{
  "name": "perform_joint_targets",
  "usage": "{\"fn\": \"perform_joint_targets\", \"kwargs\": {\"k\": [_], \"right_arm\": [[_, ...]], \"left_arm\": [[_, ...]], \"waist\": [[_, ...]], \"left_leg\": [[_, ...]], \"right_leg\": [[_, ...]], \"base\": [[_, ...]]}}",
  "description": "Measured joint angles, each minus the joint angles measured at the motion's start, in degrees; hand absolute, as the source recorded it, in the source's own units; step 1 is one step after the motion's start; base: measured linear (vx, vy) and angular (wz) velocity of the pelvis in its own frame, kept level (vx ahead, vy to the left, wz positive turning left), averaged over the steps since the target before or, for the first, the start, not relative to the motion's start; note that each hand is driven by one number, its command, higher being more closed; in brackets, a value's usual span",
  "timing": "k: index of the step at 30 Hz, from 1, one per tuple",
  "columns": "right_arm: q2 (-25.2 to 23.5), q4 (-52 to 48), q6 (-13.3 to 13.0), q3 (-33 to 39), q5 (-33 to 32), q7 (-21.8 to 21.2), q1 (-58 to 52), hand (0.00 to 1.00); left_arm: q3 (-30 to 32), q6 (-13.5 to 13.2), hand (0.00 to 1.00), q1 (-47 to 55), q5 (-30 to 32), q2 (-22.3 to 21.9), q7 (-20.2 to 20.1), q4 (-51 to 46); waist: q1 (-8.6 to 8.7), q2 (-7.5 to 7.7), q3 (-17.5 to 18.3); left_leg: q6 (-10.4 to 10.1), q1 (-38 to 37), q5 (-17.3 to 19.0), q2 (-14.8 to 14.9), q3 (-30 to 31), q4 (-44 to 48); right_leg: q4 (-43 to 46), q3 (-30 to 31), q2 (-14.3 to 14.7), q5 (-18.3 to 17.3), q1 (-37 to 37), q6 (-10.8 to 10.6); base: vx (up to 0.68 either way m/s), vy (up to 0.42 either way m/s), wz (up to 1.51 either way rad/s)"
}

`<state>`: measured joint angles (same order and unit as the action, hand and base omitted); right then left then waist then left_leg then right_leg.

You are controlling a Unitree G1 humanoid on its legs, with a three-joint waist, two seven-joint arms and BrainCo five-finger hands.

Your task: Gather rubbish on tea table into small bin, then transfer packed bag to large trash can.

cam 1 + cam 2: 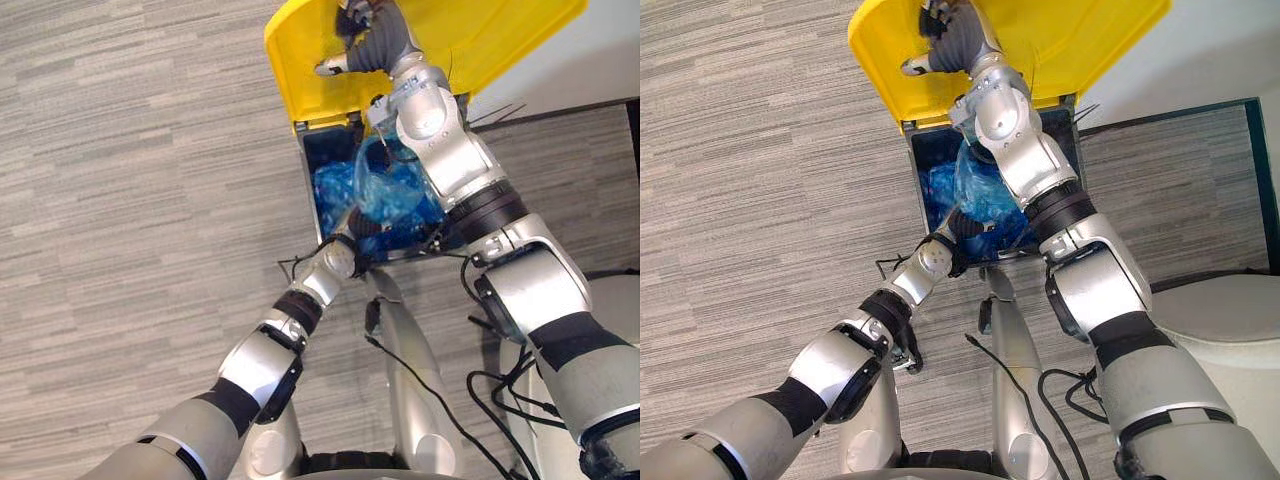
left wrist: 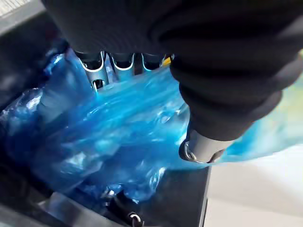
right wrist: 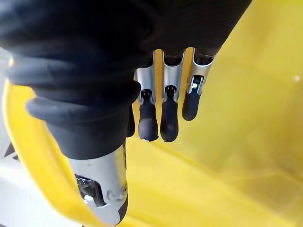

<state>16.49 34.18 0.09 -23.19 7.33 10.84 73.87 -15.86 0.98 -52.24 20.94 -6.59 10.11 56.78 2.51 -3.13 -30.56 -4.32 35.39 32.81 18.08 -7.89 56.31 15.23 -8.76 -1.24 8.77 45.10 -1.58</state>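
Observation:
The large trash can [image 1: 322,150] stands in front of me, dark inside, with its yellow lid [image 1: 490,40] swung up. My right hand [image 1: 375,45] rests flat against the underside of the lid [image 3: 227,142], open, and the right hand [image 3: 163,118] holds nothing. A blue plastic bag [image 1: 385,190] bulges out of the can's mouth, beside my right forearm. My left hand [image 1: 345,228] reaches into the can at the bag's near side. In the left wrist view the left hand [image 2: 227,71] is pressed into the crumpled blue bag [image 2: 118,137].
Grey striped carpet [image 1: 130,200] lies to the left of the can and around it. A pale wall with a dark skirting [image 1: 600,70] runs behind the can at the upper right. A pale rounded surface [image 1: 1220,310] shows at the right edge.

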Motion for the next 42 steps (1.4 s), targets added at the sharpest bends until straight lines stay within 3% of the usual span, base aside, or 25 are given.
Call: {"fn": "perform_joint_targets", "kwargs": {"k": [6, 9, 13, 16, 20, 23, 26, 29, 30, 31, 32, 33, 34, 35, 36, 37, 38, 39, 40, 42], "right_arm": [[1.77, -4.15, 0.21, -0.13, 0.03, 0.46, -5.75, 0.00], [3.46, -7.74, 0.21, -0.12, 0.08, 0.40, -10.58, 0.00], [6.49, -14.54, 0.17, 2.44, 0.21, 0.29, -21.72, 0.00], [7.08, -17.07, -0.20, 7.51, 0.64, 0.15, -32.01, 0.00], [8.77, -17.07, -1.21, 12.69, 2.35, -1.63, -45.78, 0.00], [8.58, -17.07, -2.17, 15.53, 3.02, -3.75, -53.96, 0.00], [8.62, -16.97, -2.76, 16.59, 3.97, -6.10, -59.28, 0.00], [8.57, -16.89, -4.27, 17.18, 3.98, -8.70, -65.47, 0.00], [8.35, -16.79, -4.45, 18.07, 3.94, -9.44, -67.41, 0.00], [8.13, -16.37, -4.74, 19.11, 3.80, -10.37, -69.78, 0.00], [8.00, -16.13, -4.78, 19.72, 3.55, -10.92, -71.15, 0.00], [6.22, -14.43, -5.03, 22.12, 1.78, -12.23, -75.43, 0.00], [5.59, -14.09, -5.06, 22.73, 1.63, -12.36, -76.96, 0.00], [4.88, -13.74, -5.16, 23.33, 1.56, -12.38, -78.63, 0.00], [4.48, -13.56, -5.29, 24.18, 1.61, -12.37, -79.73, 0.00], [3.12, -12.18, -5.20, 26.17, 1.62, -12.30, -80.70, 0.00], [1.92, -11.66, -5.19, 27.16, 1.79, -12.25, -82.25, 0.00], [1.73, -11.63, -5.37, 27.16, 1.87, -12.23, -82.83, 0.00], [1.88, -8.32, -5.85, 27.99, 1.96, -12.14, -82.75, 0.00], [2.06, -3.92, -5.22, 28.40, 2.27, -11.79, -81.96, 0.00]], "left_arm": [[-2.45, -0.17, 0.00, 0.35, -0.63, 0.21, 0.36, -2.04], [-4.60, -1.72, 0.00, 2.45, -3.75, 0.93, 1.05, -6.82], [-4.99, -3.92, 0.00, 9.22, -12.14, 4.10, 1.50, -16.55], [-4.09, -6.03, 0.00, 18.23, -19.41, 9.93, 1.04, -22.85], [4.62, -8.03, 0.00, 37.65, -24.87, 18.76, -2.57, -29.03], [12.33, -8.30, 0.00, 50.12, -25.56, 22.41, -5.11, -29.45], [19.07, -8.34, 0.00, 57.48, -25.91, 22.77, -6.51, -29.19], [27.12, -8.31, 0.00, 65.74, -26.12, 22.69, -7.16, -28.90], [28.21, -8.30, 0.00, 67.33, -26.69, 22.29, -7.34, -28.50], [29.83, -8.22, 0.00, 68.84, -27.60, 21.32, -7.44, -27.14], [30.61, -8.10, 0.00, 69.37, -27.97, 21.05, -7.50, -26.55], [31.58, -7.89, 0.00, 71.13, -28.84, 20.16, -7.73, -26.18], [31.59, -7.86, 0.00, 71.68, -28.84, 19.94, -7.89, -26.19], [31.63, -7.81, 0.00, 72.53, -28.85, 19.40, -8.22, -26.26], [31.62, -7.59, 0.00, 72.29, -28.81, 18.81, -8.78, -26.29], [31.42, -7.11, 0.00, 71.84, -28.80, 17.09, -9.62, -26.32], [31.16, -7.06, 0.00, 72.19, -28.71, 15.74, -10.19, -26.45], [31.17, -7.26, 0.00, 72.55, -28.57, 15.64, -10.22, -27.04], [30.73, -7.18, 0.00, 70.58, -28.00, 14.89, -10.17, -25.75], [29.60, -7.17, 0.00, 69.93, -27.98, 13.62, -10.27, -25.85]], "waist": [[-0.28, 0.00, 0.06], [-0.41, 0.06, 0.13], [-1.88, -0.02, 0.21], [-3.38, -0.14, 1.59], [-3.58, -0.18, 2.27], [-4.33, 0.01, 4.83], [-6.65, 0.65, 5.65], [-6.67, 2.29, 7.52], [-6.78, 2.52, 8.32], [-6.44, 3.41, 9.47], [-6.30, 3.59, 10.06], [-5.91, 4.50, 11.73], [-5.41, 5.50, 12.55], [-4.93, 6.77, 13.57], [-4.43, 6.93, 13.68], [-3.81, 6.12, 14.30], [-3.98, 5.29, 16.25], [-3.69, 5.81, 16.89], [-3.27, 6.52, 17.60], [-4.08, 4.15, 19.28]], "left_leg": [[-0.62, -2.24, -0.39, -0.23, 0.67, -1.29], [-1.35, -4.14, -0.86, -0.47, 1.67, -3.32], [-2.52, -8.93, -3.40, -1.47, 3.04, -8.09], [-3.46, -13.01, -5.34, -2.68, 4.63, -12.38], [-3.80, -21.41, -6.46, -2.79, 5.88, -15.32], [-3.24, -24.71, -6.16, -3.55, 4.46, -15.40], [-1.94, -28.38, -5.57, -5.20, 1.72, -15.48], [0.21, -30.04, -6.60, -6.42, -0.86, -16.46], [0.68, -30.07, -7.86, -6.17, -1.79, -17.85], [0.73, -30.22, -9.79, -6.23, -2.94, -19.94], [0.31, -30.33, -10.96, -6.28, -3.14, -21.25], [0.05, -31.09, -13.99, -6.77, -2.98, -26.20], [-0.06, -31.11, -14.82, -7.07, -2.72, -27.51], [-0.60, -30.63, -15.57, -7.45, -1.95, -28.42], [-1.05, -30.00, -15.88, -7.72, -0.93, -28.66], [-1.92, -29.65, -17.99, -7.58, 0.52, -32.18], [-1.69, -29.73, -21.47, -6.30, 0.62, -38.14], [-2.26, -29.88, -23.68, -6.60, -0.28, -40.37], [-2.65, -30.06, -26.23, -8.06, -0.56, -43.22], [-2.74, -29.58, -28.40, -6.79, -0.48, -46.82]], "right_leg": [[0.77, -0.75, -0.38, -0.99, -2.15, 0.31], [0.79, -1.78, -0.94, -1.85, -4.22, 0.48], [2.89, -3.57, -2.19, -4.82, -7.69, 0.76], [4.98, -5.10, -3.31, -7.73, -10.37, 0.62], [7.57, -6.85, -4.04, -11.01, -17.79, 0.16], [7.87, -5.94, -4.61, -11.28, -20.42, -0.18], [8.33, -3.12, -5.43, -10.95, -21.84, -1.70], [3.04, -3.04, -6.81, -9.00, -24.23, -3.58], [4.95, -3.69, -7.82, -9.98, -23.31, -3.69], [14.04, -2.92, -9.00, -10.98, -20.75, -1.60], [19.61, -2.46, -9.26, -11.54, -19.96, -0.91], [34.15, -1.72, -10.51, -14.45, -21.13, 0.22], [37.03, -1.54, -11.15, -14.52, -22.88, 0.22], [37.01, -1.13, -11.77, -17.73, -25.36, -1.47], [34.73, -2.18, -11.18, -18.29, -25.87, -2.73], [27.65, -3.93, -8.86, -18.59, -28.17, -3.33], [18.19, -4.38, -6.09, -20.46, -31.13, -2.98], [19.10, -5.21, -6.93, -22.27, -31.36, -1.80], [13.80, -5.07, -6.52, -23.50, -32.93, -0.25], [6.92, -4.45, -3.35, -19.45, -32.84, 1.00]], "base": [[0.01, -0.042, 0.10], [0.01, -0.078, 0.25], [0.05, -0.084, 0.35], [0.08, -0.109, 0.45], [0.07, -0.071, 0.34], [-0.04, 0.033, 0.02], [-0.13, 0.089, -0.33], [-0.22, 0.110, -0.31], [-0.22, 0.041, -0.31], [-0.16, -0.003, -0.25], [-0.14, -0.089, -0.09], [-0.06, -0.090, 0.06], [-0.03, -0.161, 0.18], [-0.01, -0.114, 0.18], [-0.05, -0.157, 0.19], [-0.08, -0.124, -0.04], [-0.07, -0.140, -0.14], [-0.03, -0.206, -0.15], [-0.03, -0.173, -0.08], [-0.07, -0.071, -0.37]]}}
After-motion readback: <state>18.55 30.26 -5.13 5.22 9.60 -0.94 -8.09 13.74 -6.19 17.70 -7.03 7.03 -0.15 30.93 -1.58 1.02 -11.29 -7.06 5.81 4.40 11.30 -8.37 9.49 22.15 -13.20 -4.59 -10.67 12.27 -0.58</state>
